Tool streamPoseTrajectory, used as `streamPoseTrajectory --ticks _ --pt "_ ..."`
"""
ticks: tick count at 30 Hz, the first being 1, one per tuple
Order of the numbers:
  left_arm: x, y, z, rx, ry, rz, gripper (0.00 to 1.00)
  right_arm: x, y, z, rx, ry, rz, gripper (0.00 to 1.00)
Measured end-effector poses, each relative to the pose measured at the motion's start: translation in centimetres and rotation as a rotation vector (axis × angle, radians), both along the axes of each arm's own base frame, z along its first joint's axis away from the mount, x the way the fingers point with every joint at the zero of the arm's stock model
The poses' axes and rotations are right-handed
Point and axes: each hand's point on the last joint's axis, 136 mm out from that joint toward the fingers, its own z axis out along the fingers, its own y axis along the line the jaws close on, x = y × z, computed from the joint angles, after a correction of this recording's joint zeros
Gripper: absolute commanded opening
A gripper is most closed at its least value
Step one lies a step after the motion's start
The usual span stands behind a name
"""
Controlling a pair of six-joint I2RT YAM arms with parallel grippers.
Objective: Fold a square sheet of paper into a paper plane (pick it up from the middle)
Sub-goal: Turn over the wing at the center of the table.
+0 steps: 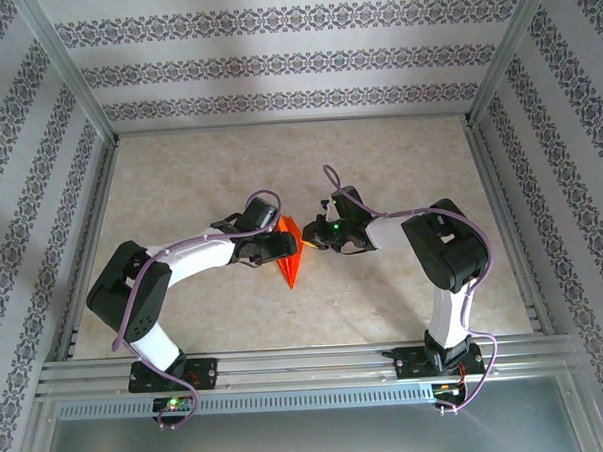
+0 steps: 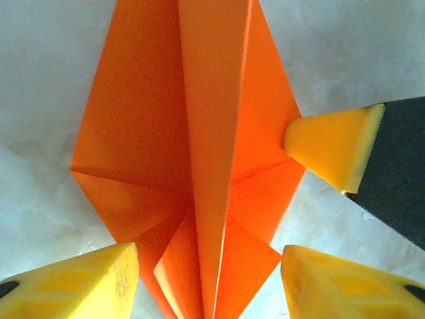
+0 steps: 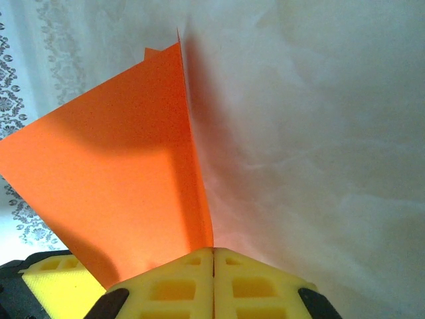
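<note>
The square sheet of paper is now folded into a bright orange-red paper plane lying mid-table, its point toward the near edge. Seen from the left wrist, the paper plane has a raised centre crease and layered wings. My left gripper is open, one yellow finger on either side of the plane's narrow end. My right gripper is shut on the paper plane, pinching the edge of one wing. That right fingertip touches the wing's right edge. In the top view the left gripper and right gripper flank the plane.
The pale marbled tabletop is framed by aluminium rails and patterned walls. Both arms bend inward from their bases at the near edge.
</note>
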Motion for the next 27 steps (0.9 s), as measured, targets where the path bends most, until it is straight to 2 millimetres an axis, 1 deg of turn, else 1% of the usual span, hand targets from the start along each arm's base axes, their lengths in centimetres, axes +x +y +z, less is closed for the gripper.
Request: streamPoseTrajectory --ticks 6,10,17,22,27 --pt "-0.7 -0.8 -0.7 -0.006 0.027 -0.034 0.58 0.0 0.0 0.0 0.000 0.000 0.000 0.07" --pt "-1.1 -1.3 -1.2 -0.005 0.040 -0.059 0.54 0.0 0.0 0.0 0.000 0.000 0.000 0.07" --pt "-0.4 -2.4 -0.2 0.000 0.016 -0.079 0.53 0.0 0.0 0.0 0.000 0.000 0.000 0.07" --pt "-0.2 -2.5 -0.7 0.075 0.022 -0.094 0.53 0.0 0.0 0.0 0.000 0.000 0.000 0.07" --pt "-0.5 -2.2 -1.7 0.151 0.045 -0.112 0.44 0.0 0.0 0.0 0.000 0.000 0.000 0.07"
